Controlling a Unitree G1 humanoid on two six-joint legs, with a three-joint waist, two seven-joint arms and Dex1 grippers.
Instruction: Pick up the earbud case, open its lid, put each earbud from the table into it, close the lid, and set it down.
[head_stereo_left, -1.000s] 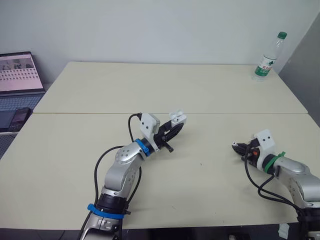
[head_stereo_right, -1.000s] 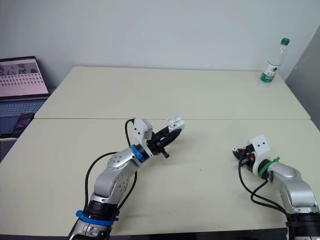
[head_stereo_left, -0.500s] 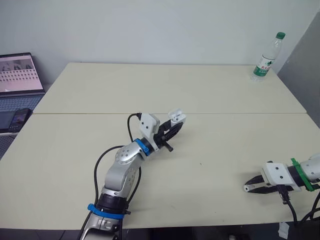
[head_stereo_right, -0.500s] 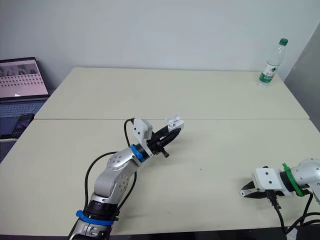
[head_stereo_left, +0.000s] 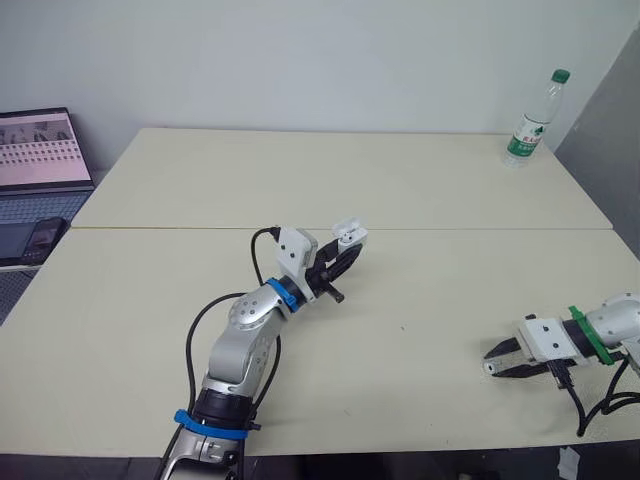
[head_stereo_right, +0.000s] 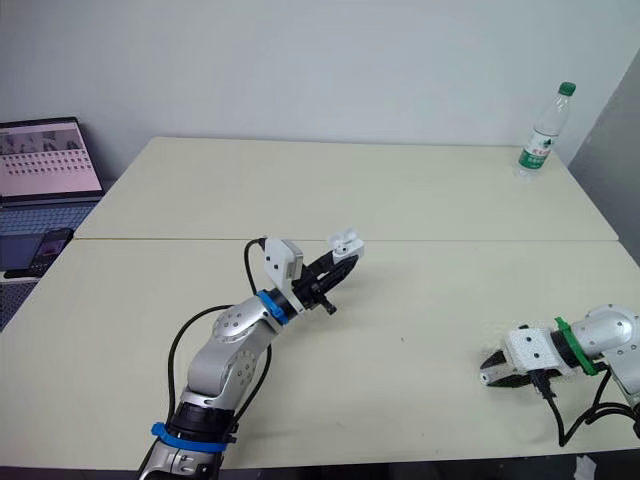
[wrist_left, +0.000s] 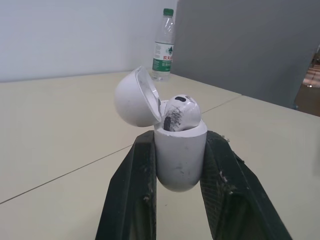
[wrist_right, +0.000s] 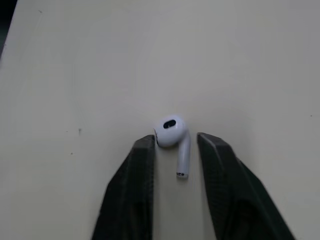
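My left gripper (head_stereo_left: 346, 254) is shut on the white earbud case (head_stereo_left: 350, 234), holding it above the middle of the table. In the left wrist view the case (wrist_left: 180, 157) stands upright between the black fingers (wrist_left: 135, 190), its lid (wrist_left: 131, 97) swung open, and one earbud (wrist_left: 181, 112) sits in it. My right gripper (head_stereo_left: 497, 360) lies low over the table near the front right. In the right wrist view it is open, and a loose white earbud (wrist_right: 174, 136) lies on the table between its fingertips (wrist_right: 147, 145), its head touching one of them.
A water bottle (head_stereo_left: 530, 118) stands at the far right corner. A laptop (head_stereo_left: 40, 150) and a phone (head_stereo_left: 40, 236) sit off the table's left side. A seam (head_stereo_left: 480, 228) runs across the table between its two halves.
My right arm swung back toward the table's front right edge, then edged slightly inward, and its gripper now straddles the loose earbud. The left gripper has kept the open case almost still.
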